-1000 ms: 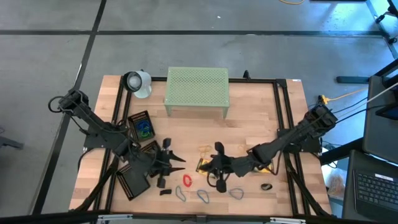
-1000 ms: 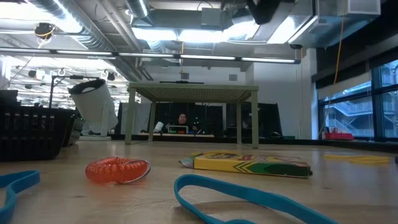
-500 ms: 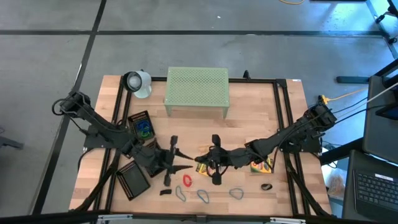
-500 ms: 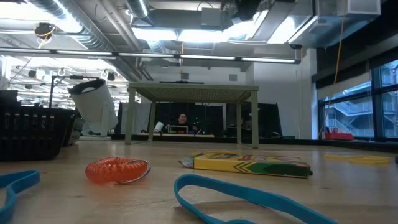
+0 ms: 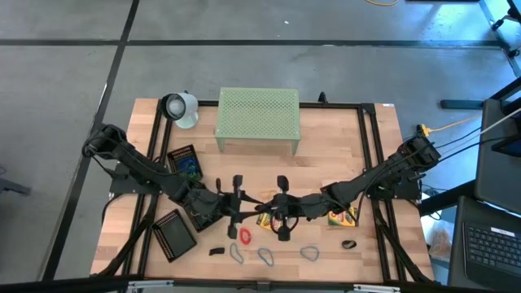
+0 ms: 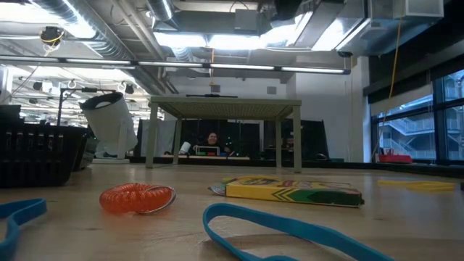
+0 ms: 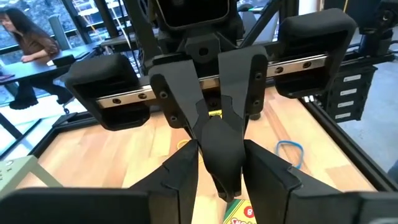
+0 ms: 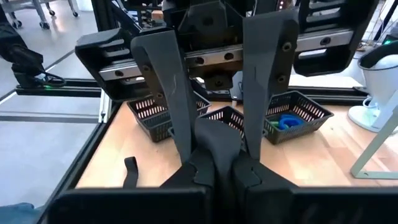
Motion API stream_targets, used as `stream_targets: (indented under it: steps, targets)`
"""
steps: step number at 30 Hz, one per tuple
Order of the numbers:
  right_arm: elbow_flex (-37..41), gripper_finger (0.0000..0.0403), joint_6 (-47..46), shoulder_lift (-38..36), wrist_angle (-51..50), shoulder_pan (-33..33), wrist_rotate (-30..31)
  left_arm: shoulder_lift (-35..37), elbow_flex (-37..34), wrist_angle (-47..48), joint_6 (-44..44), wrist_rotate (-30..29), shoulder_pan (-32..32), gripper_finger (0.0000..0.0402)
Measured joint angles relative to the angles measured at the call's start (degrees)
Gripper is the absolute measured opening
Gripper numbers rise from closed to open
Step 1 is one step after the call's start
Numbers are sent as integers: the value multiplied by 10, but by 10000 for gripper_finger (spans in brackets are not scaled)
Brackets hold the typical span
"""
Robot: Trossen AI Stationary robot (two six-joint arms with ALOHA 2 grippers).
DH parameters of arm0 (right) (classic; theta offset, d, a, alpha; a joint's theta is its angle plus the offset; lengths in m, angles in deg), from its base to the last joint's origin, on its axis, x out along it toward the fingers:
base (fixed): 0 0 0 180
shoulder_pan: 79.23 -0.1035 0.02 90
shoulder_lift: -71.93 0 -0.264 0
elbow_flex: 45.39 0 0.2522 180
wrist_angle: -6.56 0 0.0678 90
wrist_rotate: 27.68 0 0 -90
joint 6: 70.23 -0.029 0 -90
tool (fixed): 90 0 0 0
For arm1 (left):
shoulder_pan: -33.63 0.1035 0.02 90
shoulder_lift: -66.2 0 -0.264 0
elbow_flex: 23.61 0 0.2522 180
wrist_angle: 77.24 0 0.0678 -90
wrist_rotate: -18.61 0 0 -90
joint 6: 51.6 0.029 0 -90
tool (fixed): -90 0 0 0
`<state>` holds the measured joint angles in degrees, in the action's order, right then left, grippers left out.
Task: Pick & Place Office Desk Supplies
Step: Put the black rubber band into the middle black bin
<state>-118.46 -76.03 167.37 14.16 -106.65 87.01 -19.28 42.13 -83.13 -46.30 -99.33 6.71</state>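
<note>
My left gripper point(image 5: 254, 205) and my right gripper point(image 5: 264, 207) meet tip to tip above a yellow-green crayon box point(image 5: 262, 218) lying flat on the table. In the left wrist view my left gripper point(image 7: 222, 180) is open, and the right one's shut dark fingertips point(image 7: 221, 155) fill the gap between its fingers. In the right wrist view my right gripper point(image 8: 219, 146) is shut, with nothing visible in it. A second crayon box point(image 5: 342, 216) lies under the right arm. A red coiled band point(image 5: 245, 236), blue bands point(image 5: 265, 256) and a black clip point(image 5: 216, 251) lie near the front edge. My left gripper's fingers point(image 8: 171, 99) stand level on either side of the right gripper's shut fingertips point(image 8: 217, 134), coming from the table's left. I cannot tell whether they touch them. My right gripper is shut, and I cannot tell whether it touches the left fingers.
Black mesh trays sit at the left point(image 5: 185, 165) point(image 5: 175, 236); one holds blue bands point(image 8: 292, 115). The pale-green perforated stand point(image 5: 258, 118) and a white device point(image 5: 181, 108) stand at the back. A black frame point(image 5: 370, 163) runs around the table. A person sits in the room beyond point(image 6: 212, 139).
My left gripper has moved toward the table's right, up to the right gripper, rolling a little; its fingers now flank the right one's tips. My right gripper first shifted slightly toward the far edge and rolled, then kept still. The things on the table have not moved.
</note>
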Motion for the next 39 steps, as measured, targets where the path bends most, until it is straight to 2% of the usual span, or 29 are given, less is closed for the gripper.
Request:
stream_targets:
  steps: [14,22,30,35,39]
  targets:
    - [0,10,20,-1,-8,0,0,1,0,-1,-2,-8,-9,75]
    - [-2,10,20,-1,-25,0,-4,1,0,-3,-52,-3,-4,117]
    - [-1,10,20,-1,-31,0,-4,2,0,-4,-45,-3,0,151]
    - [-1,10,20,-1,-31,0,-3,2,0,-4,-45,-3,0,133]
    - [0,10,20,-1,-31,0,-1,2,0,-3,-45,-3,0,92]
